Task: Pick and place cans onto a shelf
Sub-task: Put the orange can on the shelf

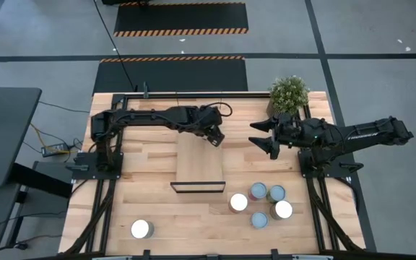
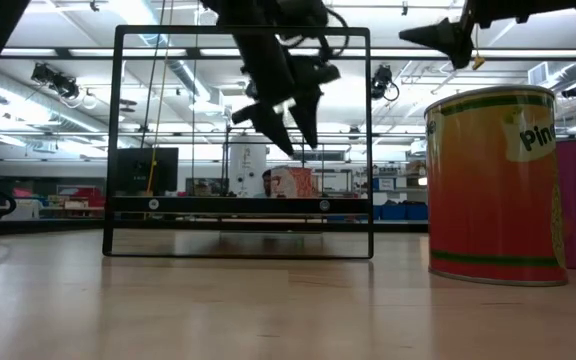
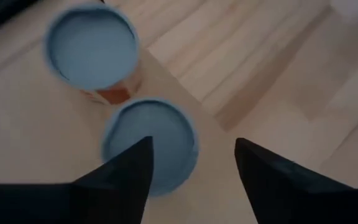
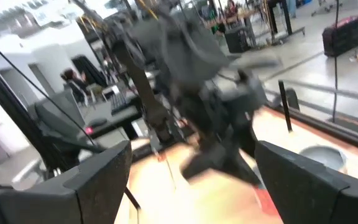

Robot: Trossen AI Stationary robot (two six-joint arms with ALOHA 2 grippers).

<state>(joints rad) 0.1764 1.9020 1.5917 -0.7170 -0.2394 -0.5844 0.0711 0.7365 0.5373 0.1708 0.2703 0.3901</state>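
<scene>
Left gripper (image 1: 216, 137) hangs over the far end of the shelf (image 1: 199, 162), a long light-wood board with thin black wire end frames; fingers spread, holding nothing. Two round flat-topped cans (image 3: 149, 144) stand on the board just under it. Right gripper (image 1: 266, 137) hovers right of the shelf, fingers wide, empty. Five cylindrical cans (image 1: 269, 202) cluster on the wood-plank bench (image 1: 150, 209) near the shelf's front right; one silvery-topped can (image 1: 141, 229) sits front left.

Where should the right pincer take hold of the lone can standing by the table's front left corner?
Grip the lone can across its round side wall, coming straight down from above: it stands upright with its top facing up and nothing beside it. The right pincer is open.
</scene>
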